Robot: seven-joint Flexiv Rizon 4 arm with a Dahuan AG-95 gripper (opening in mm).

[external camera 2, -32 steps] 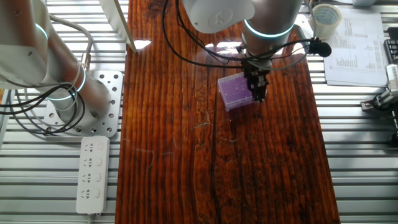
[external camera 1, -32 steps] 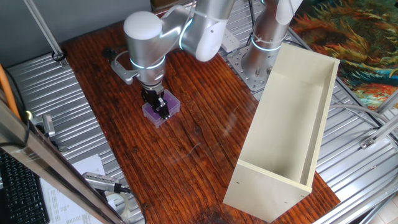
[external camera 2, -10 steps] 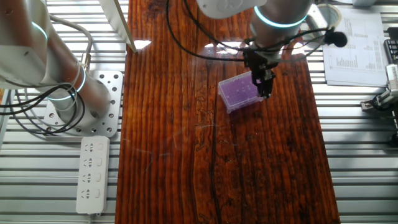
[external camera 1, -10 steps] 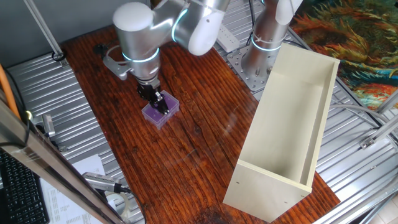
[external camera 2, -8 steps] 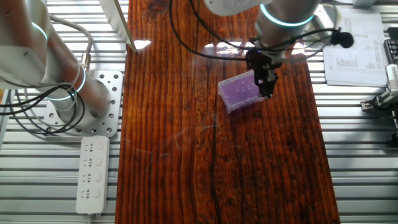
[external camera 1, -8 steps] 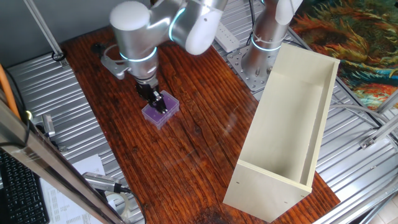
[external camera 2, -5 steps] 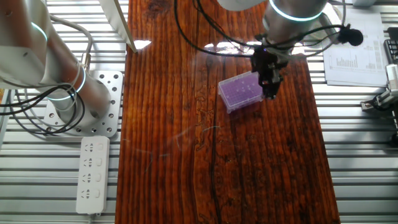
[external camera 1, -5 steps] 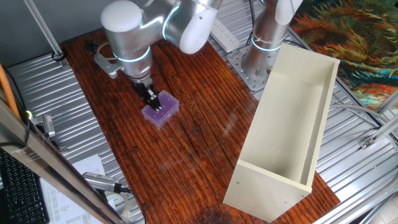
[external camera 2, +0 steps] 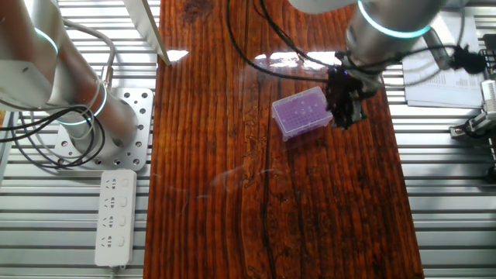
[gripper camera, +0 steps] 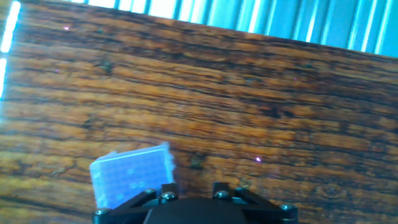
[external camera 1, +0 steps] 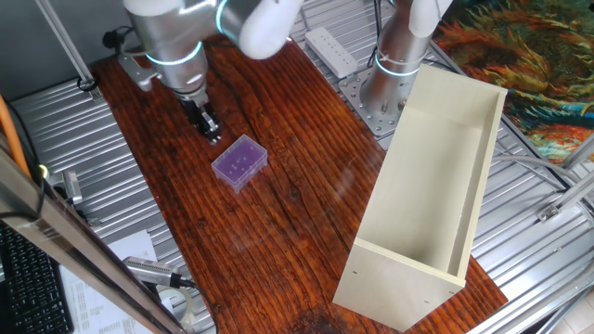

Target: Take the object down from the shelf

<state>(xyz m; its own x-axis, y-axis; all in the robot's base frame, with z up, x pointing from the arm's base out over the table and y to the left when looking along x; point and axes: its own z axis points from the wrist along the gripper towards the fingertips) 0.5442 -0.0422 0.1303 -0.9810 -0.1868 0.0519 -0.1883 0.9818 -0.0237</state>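
Observation:
The purple box [external camera 1: 239,162] lies flat on the wooden table [external camera 1: 288,232], free of the gripper. It also shows in the other fixed view [external camera 2: 301,113] and at the lower left of the hand view [gripper camera: 130,176]. My gripper [external camera 1: 208,127] hangs above the table just up and left of the box, fingers apart and empty. In the other fixed view the gripper [external camera 2: 347,110] is beside the box's right end. The cream shelf [external camera 1: 436,186] lies on the right side of the table, open face up, with nothing in it.
A second arm's base [external camera 1: 394,65] stands on a metal plate behind the shelf. A white power strip [external camera 2: 112,217] lies off the table. Papers [external camera 2: 446,58] and a tape roll [external camera 2: 407,23] sit beside the table's edge. Tools [external camera 1: 153,271] lie near the front left.
The gripper has let go of the purple box and moved up and away from it toward the table's far left. The box stays where it was set down.

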